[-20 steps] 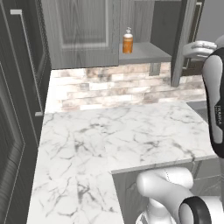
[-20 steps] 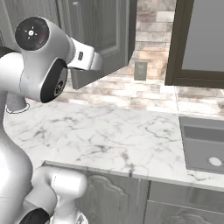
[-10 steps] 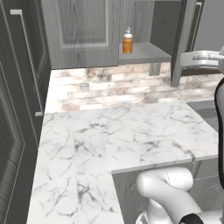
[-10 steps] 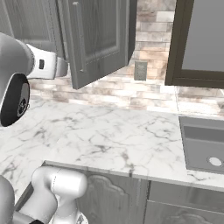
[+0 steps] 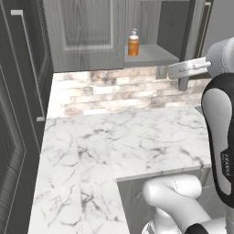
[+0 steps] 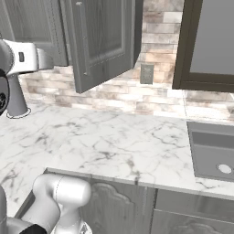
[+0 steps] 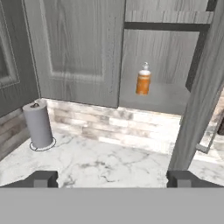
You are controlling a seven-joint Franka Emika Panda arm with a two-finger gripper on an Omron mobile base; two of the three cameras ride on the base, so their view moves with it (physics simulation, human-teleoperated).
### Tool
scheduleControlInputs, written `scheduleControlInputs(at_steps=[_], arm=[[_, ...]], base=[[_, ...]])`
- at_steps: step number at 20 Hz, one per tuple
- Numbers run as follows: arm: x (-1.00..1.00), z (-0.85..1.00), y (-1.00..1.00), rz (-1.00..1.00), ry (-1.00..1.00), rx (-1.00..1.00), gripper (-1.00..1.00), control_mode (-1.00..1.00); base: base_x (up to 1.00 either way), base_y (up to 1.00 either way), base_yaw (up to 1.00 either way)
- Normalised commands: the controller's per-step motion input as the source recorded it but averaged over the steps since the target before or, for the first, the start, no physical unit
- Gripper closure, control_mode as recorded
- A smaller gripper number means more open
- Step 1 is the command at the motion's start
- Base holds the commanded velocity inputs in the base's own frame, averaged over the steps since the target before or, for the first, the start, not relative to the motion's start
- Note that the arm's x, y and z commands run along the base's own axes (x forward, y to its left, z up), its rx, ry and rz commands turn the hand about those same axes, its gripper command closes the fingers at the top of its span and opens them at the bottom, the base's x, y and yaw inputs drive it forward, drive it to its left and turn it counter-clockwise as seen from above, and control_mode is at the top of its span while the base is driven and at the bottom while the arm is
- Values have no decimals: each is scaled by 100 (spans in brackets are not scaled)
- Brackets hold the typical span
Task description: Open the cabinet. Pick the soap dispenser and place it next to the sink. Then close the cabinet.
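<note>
The soap dispenser [image 5: 133, 43], a small orange bottle with a white pump, stands upright on the grey shelf [image 5: 153, 56] of the cabinet [image 7: 78, 48]. The cabinet's right door [image 7: 204, 83] hangs swung open and its left door is closed. In the hand view the bottle [image 7: 143, 79] sits above centre, well ahead of my gripper [image 7: 113, 179], whose two fingertips [image 7: 43, 178] stand far apart with nothing between them. My white hand [image 5: 189, 68] hovers right of and below the shelf, apart from the bottle. The sink [image 6: 214, 150] is set into the counter at the far right.
A grey paper-towel roll [image 7: 38, 124] stands on the marble counter [image 5: 123, 141] against the brick backsplash [image 5: 109, 91]. The open cabinet door [image 6: 103, 41] juts out over the counter. A dark tall cabinet with a bar handle [image 5: 27, 59] lines the left side.
My arm has swung, carrying the hand left and slightly down towards the open cabinet. The jaws have spread a little wider. The bottle and doors have not moved.
</note>
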Motion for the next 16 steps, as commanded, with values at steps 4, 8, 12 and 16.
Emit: scheduleControlInputs(at_steps=[4, 8, 12, 16], arm=[[19, 0, 3, 0, 0, -37, -100, -100], [10, 0, 0, 0, 2, -38, -100, -100], [6, 0, 0, -2, 7, -36, -100, -100], [13, -2, 0, -5, 12, -33, -100, -100]], base=[[0, 0, 0], [0, 0, 0], [0, 0, 0], [0, 0, 0]])
